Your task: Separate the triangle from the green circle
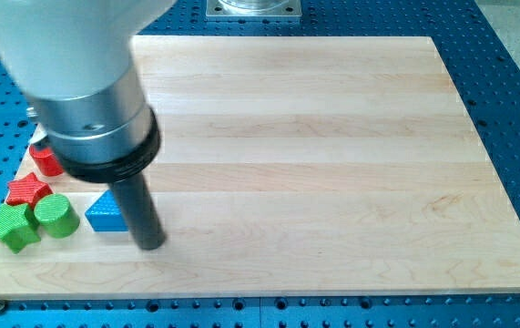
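Your arm point(77, 82) enters from the view's top left and carries no pincer, so there is nothing to report as released, clenched or grasping. It ends in a straight dark rod. My tip point(152, 244) rests on the wooden board point(332, 137) near the view's bottom-left corner.

Locate the blue triangle point(105, 215) directly to the view's left of the rod. Its right edge meets the rod or is partly covered by it; you cannot tell from this view whether the two are touching. My tip sits at the triangle's lower right.

Locate the green circle point(56, 216), an upright cylinder, to the view's left of the triangle. The two stand just beside each other with a narrow gap of bare board between them.

Note the other blocks in the same cluster:
- The green star point(13, 225) stands touching the green circle on its left side.
- The red star point(28, 189) lies just above the green star.
- The red cylinder point(46, 160) stands above the red star, partly hidden behind the arm's housing.

The board lies on a blue perforated table point(514, 82).
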Motion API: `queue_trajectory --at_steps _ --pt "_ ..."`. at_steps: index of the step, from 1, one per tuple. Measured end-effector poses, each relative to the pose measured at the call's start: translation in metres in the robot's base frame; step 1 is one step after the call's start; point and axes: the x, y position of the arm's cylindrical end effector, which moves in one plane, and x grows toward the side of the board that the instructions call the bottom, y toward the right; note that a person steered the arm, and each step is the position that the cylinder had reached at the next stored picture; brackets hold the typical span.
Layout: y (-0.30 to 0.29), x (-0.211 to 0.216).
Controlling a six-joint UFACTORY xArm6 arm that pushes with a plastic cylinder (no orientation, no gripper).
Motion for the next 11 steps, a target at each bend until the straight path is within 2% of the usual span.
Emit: queue_trajectory --at_steps 1,2,3,4,5,6,7,9,11 --pt "-0.003 -0.044" --pt "-0.061 -0.052" --pt "-0.078 -0.04" --pt "-0.055 -0.036" --pt "0.017 -0.033" --pt "0.057 0.019" --pt "0.03 0.057" --pt "-0.076 0.057" --pt "-0.089 0.004"
